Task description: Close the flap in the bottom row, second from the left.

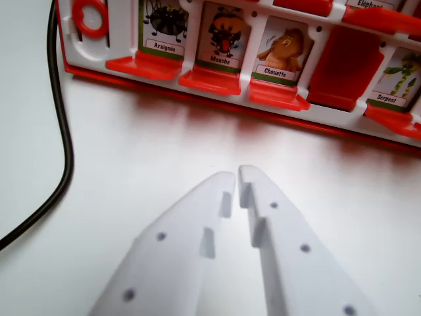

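The white gripper (237, 176), its fingers pressed nearly together and holding nothing, hovers above the table (145, 145) near the red game board (342, 66), whose Mouche flap (222, 41) lies open.

Pale worktop (131, 151) filling most of the view, black cable (64, 141) curving from between ten and eleven o'clock down to eight o'clock along the left edge

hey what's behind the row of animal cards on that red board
Behind the Mouche card and its neighbours, another row of red flaps shows, one labelled Elephant. Anything further back is cut off by the frame.
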Available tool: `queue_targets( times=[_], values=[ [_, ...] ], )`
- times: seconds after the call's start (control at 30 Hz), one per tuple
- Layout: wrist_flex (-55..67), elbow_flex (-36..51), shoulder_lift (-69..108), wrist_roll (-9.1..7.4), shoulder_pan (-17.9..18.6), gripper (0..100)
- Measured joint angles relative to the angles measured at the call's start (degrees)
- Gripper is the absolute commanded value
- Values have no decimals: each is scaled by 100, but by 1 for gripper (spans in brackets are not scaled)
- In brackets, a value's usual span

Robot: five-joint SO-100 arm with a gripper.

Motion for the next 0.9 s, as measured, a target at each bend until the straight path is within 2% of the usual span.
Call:
queue_targets(
  times=[0.23,0.47,0.9],
  values=[
    [-369,-105,-492,0,-105,0],
    [-598,-510,-1151,70,-229,0],
    [-773,-1002,-2030,114,-246,0]
  ],
)
